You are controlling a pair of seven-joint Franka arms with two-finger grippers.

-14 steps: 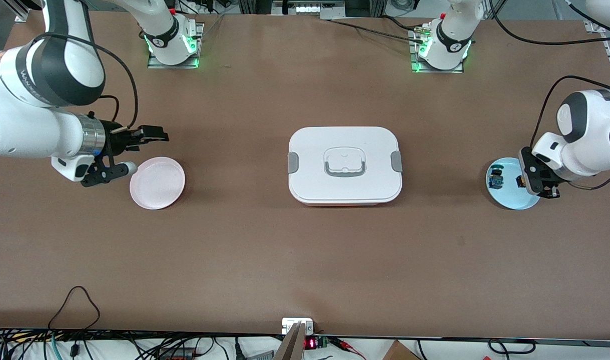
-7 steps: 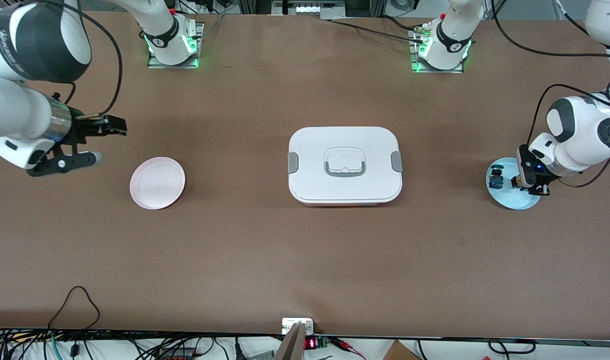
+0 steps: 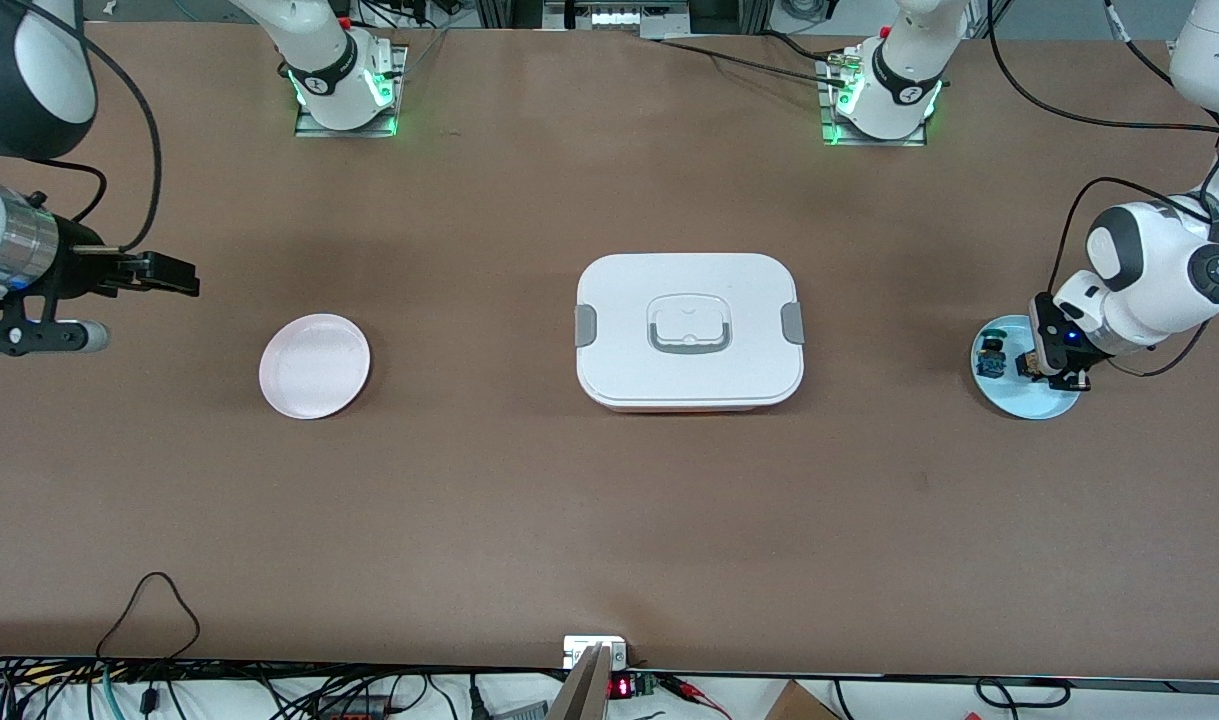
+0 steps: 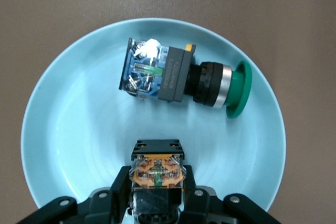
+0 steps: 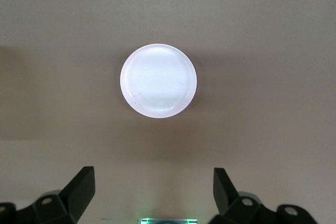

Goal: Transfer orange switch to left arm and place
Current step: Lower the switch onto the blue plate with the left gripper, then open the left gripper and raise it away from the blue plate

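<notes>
The orange switch (image 4: pixel 157 170) lies on a light blue plate (image 4: pixel 63 129) at the left arm's end of the table, its tan-orange body showing. My left gripper (image 4: pixel 157 179) is down on the plate and opening around that switch, one finger on each side of its body. In the front view the left gripper (image 3: pixel 1033 366) covers most of the orange switch (image 3: pixel 1022 364). My right gripper (image 3: pixel 169 274) is open and empty, up in the air over bare table beside a pink plate (image 3: pixel 314 365). The white box (image 3: pixel 689 330) stands at the table's middle, between the two plates.
A second switch with a blue body and green cap (image 4: pixel 178 77) lies on the blue plate (image 3: pixel 1029 408) beside the orange one. The pink plate (image 5: pixel 158 81) holds nothing. The arm bases (image 3: pixel 344 80) stand along the table's top edge.
The right gripper has drawn away from the pink plate toward its own end of the table. The left gripper has lowered the orange switch onto the blue plate.
</notes>
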